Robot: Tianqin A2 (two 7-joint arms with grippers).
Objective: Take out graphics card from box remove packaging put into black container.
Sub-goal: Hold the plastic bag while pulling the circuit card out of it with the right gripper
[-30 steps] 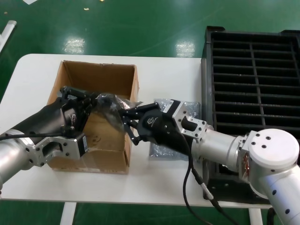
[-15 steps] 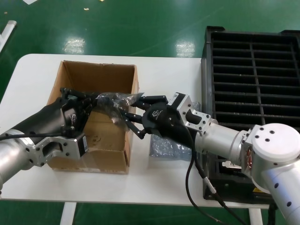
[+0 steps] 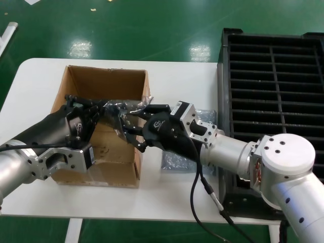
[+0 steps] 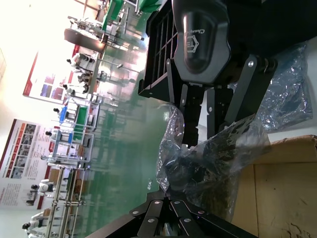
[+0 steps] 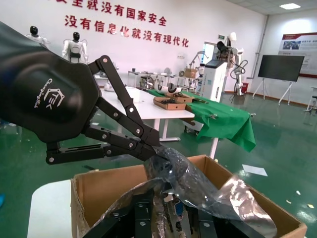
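Crinkly grey-silver packaging [image 3: 123, 110] hangs bunched over the open top of the box [image 3: 104, 83], near the box's 3 o'clock wall, with a dark shape inside it that is probably the graphics card; the card's details cannot be made out through the plastic. The left pincer [image 3: 101, 112] comes in from 9 o'clock with its fingers clamped together on one end of the bag. The right pincer [image 3: 132, 126] reaches from 3 o'clock, its fingers part open inside the open mouth of the bag; whether they press it cannot be told. Another crumpled bag [image 3: 178, 161] lies flat on the white worktop [image 3: 172, 76] just beside the box, under the right arm. Bare worktop lies open at 12 o'clock of the box. At 3 o'clock the black container [image 3: 273, 81] stands against the worktop's edge, its narrow slots showing.
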